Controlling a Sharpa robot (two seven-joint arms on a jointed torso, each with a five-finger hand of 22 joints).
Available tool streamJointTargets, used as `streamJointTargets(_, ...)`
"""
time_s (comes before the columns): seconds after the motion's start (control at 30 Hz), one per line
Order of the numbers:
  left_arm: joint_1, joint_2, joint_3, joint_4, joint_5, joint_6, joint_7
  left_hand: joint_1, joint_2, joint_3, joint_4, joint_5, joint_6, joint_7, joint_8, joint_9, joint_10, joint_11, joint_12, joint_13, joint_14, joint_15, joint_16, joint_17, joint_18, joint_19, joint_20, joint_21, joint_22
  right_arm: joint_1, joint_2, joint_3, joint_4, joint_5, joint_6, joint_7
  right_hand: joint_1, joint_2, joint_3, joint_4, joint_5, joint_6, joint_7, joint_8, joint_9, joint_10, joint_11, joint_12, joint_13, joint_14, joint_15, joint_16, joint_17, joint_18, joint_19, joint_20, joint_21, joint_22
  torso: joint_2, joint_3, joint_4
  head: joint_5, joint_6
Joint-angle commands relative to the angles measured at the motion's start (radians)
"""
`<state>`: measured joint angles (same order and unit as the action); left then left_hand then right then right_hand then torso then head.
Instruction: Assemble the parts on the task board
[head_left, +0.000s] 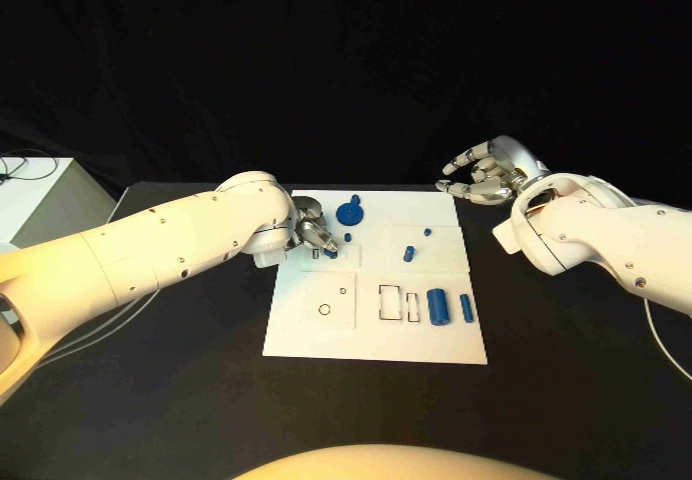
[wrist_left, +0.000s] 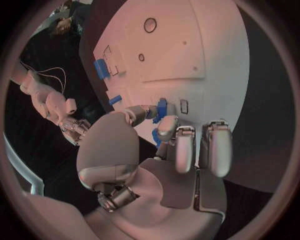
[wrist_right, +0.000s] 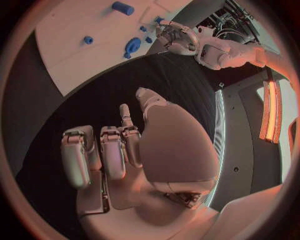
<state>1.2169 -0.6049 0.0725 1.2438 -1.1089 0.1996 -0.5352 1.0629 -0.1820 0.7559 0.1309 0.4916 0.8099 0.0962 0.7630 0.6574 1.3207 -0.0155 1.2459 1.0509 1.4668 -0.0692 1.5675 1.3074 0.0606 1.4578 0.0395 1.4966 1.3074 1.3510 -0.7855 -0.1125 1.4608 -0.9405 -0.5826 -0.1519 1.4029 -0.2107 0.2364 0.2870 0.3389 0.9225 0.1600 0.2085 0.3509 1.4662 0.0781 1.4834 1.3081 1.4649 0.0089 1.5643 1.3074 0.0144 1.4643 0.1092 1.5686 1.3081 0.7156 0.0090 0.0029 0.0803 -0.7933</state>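
Near edge of board: task board lies mid-table; its near strip is bare white, no parts there.
Near-right section: large blue cylinder and slimmer blue bar lie loose beside outlined slots, not seated.
Near-left section: round outline w/ nothing in it.
Mid-right section: small blue pieces lying loose, one more just beyond.
Far edge: blue knob-like part stands on board near far edge, centre.
Left hand: left hand over board's far-left section, fingers curled down, a small blue part pinched at its fingertips by a rectangular slot.
Right hand: right hand up off board past its far-right corner, fingers loosely curled, apart, nothing in it.
Progress: early, by my read. One part being placed; most pieces loose, slots unfilled.
Left to do: seat pinched part, then cylinder, bar, small pieces.
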Motion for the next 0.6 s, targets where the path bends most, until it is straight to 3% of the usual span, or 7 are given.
streamJointTargets(0.03, -0.001, 0.004, -0.001, 0.001, -0.003, 0.017, 0.003, 0.001, 0.007, 0.151, -0.153, 0.006, 0.050, -0.043, 0.003, 0.217, 0.001, -0.007, -0.006, -0.003, 0.104, -0.009, 0.003, 0.263, -0.021, 0.005, -0.005, 0.006, 0.089, 0.000, 0.001, 0.001, 0.001, -0.011, 0.005, 0.003, -0.012, -0.002, 0.006, 0.001, 0.007, -0.009, 0.000, 0.006, 0.001, 0.003, -0.001, -0.005, 0.166, 0.106, -0.005, 0.006, 0.263, -0.014, 0.107, -0.003, 0.002, 0.263, 0.000, 0.0006, 0.0002, -0.001, -0.001)
streamJointTargets(0.6, -0.003, 0.004, -0.003, 0.000, -0.006, 0.027, 0.002, 0.000, 0.007, 0.151, -0.153, 0.005, 0.050, -0.043, 0.002, 0.218, 0.001, -0.007, -0.006, -0.003, 0.104, -0.009, 0.003, 0.263, -0.021, 0.005, -0.005, 0.006, 0.088, 0.000, 0.002, 0.001, 0.001, -0.011, 0.006, 0.003, -0.012, -0.002, 0.006, 0.001, 0.007, -0.009, 0.000, 0.006, 0.001, 0.003, -0.001, -0.005, 0.166, 0.106, -0.005, 0.006, 0.263, -0.014, 0.107, -0.003, 0.002, 0.263, 0.000, 0.0003, 0.0009, -0.002, -0.004)
